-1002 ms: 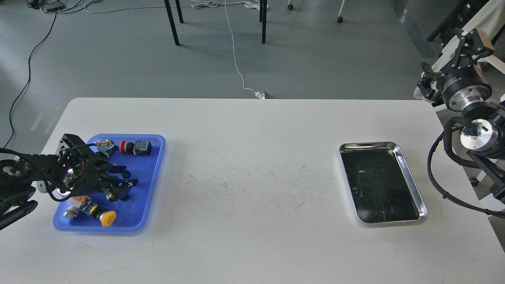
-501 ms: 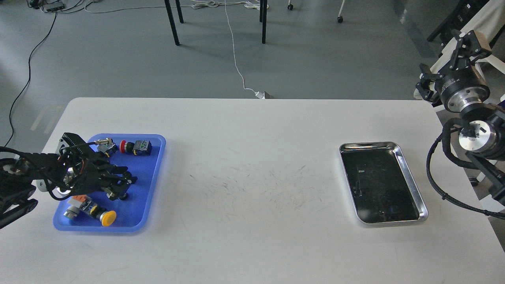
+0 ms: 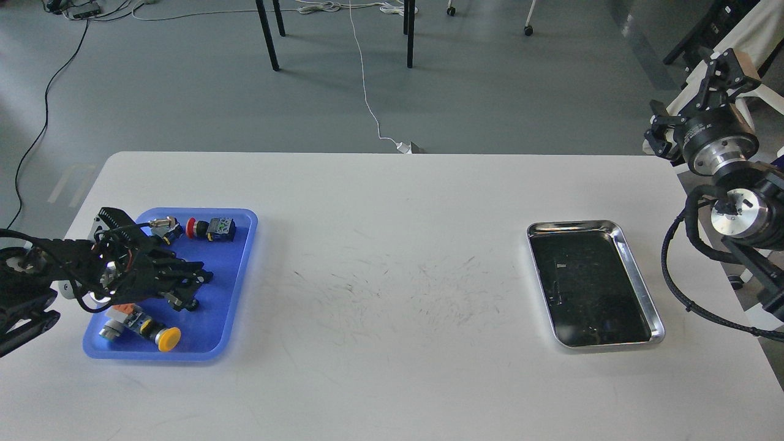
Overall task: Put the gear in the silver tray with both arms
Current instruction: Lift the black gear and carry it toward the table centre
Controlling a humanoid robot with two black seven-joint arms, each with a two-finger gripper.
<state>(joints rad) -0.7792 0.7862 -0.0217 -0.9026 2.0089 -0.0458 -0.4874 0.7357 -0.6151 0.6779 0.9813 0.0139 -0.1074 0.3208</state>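
The silver tray (image 3: 638, 285) lies at the right of the white table, its dark bottom bare. My left gripper (image 3: 191, 286) is low over the blue plastic tray (image 3: 236, 257) at the left. Its fingers are drawn together on a small dark part that I take for the gear (image 3: 195, 301). The part is dark against dark fingers, so its shape is unclear. My right gripper (image 3: 726, 64) is raised beyond the table's far right corner, well away from the silver tray, with its fingers apart and nothing in them.
The blue tray also holds a red-and-black button switch (image 3: 211, 228), a yellow-capped button (image 3: 160, 335), another switch and an orange-and-grey part (image 3: 119, 318). Black table legs (image 3: 267, 33) and cables stand on the floor behind.
My left gripper's fingers have closed from half open to together in the blue tray. My right gripper has hardly moved.
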